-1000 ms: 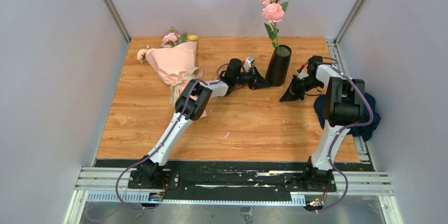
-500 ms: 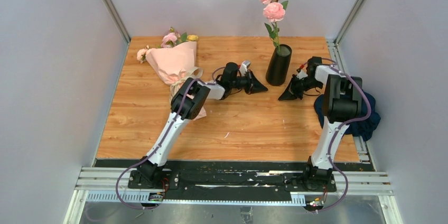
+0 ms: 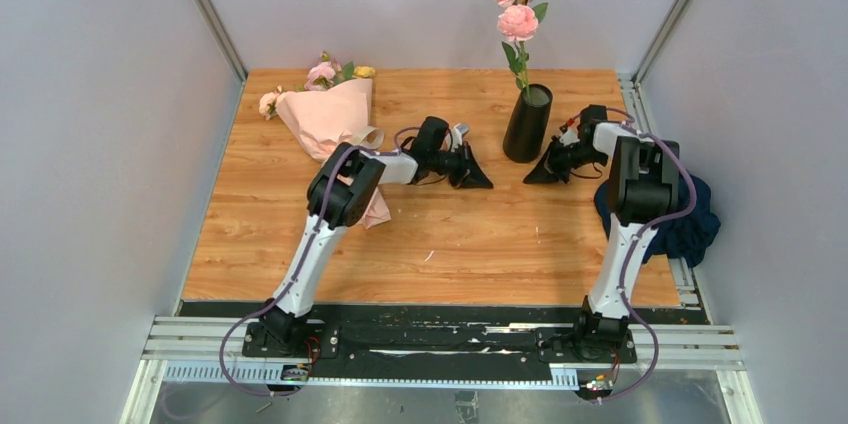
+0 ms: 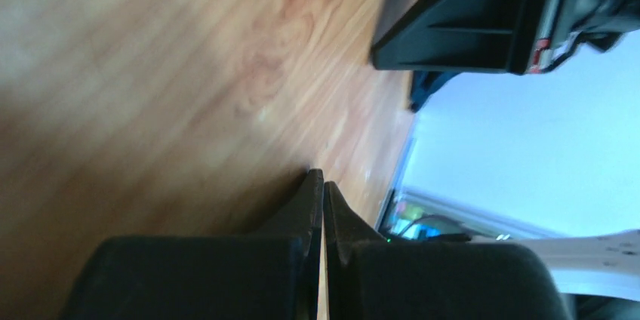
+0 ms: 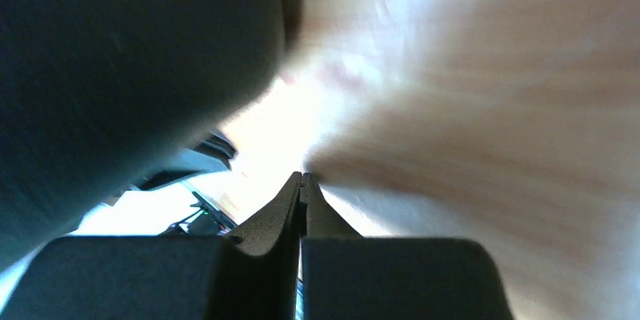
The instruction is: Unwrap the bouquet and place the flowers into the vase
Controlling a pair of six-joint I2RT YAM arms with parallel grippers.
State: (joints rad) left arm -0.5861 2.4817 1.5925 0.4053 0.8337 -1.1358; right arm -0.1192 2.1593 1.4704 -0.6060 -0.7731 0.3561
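Observation:
The bouquet (image 3: 328, 112) lies at the back left of the wooden table, wrapped in pale pink paper, with small pink and yellow flowers (image 3: 330, 70) at its far end and a cream ribbon round it. The black vase (image 3: 527, 124) stands upright at the back centre, holding a stem with two big pink roses (image 3: 517, 16). My left gripper (image 3: 483, 182) rests low on the table left of the vase, shut and empty (image 4: 323, 178). My right gripper (image 3: 530, 179) lies just right of the vase's base, shut and empty (image 5: 302, 176). The vase fills the right wrist view's upper left (image 5: 128, 56).
A dark blue cloth (image 3: 690, 224) lies bunched at the table's right edge behind the right arm. Grey walls enclose the table on three sides. The arm bases sit on a black rail (image 3: 440, 334) at the near edge.
My left gripper has drawn back from the vase toward the left and near side. My right gripper has shifted slightly toward the vase's base. The vase stands as it did before.

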